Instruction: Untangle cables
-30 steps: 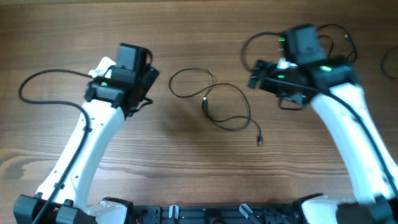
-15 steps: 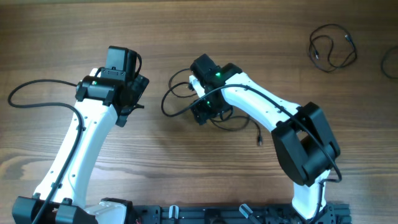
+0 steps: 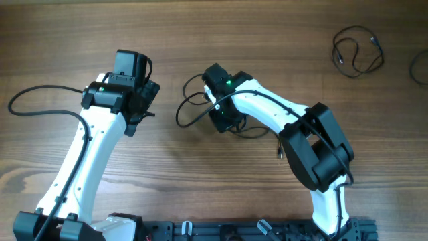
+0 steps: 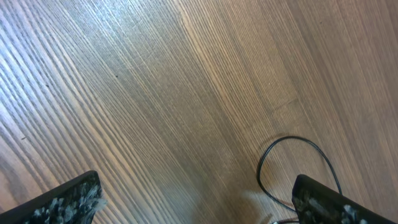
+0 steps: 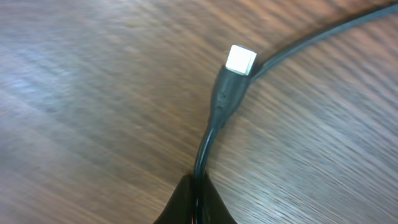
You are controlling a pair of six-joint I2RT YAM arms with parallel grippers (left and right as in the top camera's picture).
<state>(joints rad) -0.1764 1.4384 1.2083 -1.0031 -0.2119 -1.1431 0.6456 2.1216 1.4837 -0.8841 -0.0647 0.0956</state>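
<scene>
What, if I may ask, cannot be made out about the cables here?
Overhead: the right gripper covers the centre cable where they meet.
Left wrist: that cable's loop runs off the bottom edge.
Overhead: the far-right cord is cut by the frame's edge; plug ends are too small.

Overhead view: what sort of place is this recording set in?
Likely a robot-lab workstation: a wood-grain table, a left arm and right arm based at its near edge, thin black cables laid out.
</scene>
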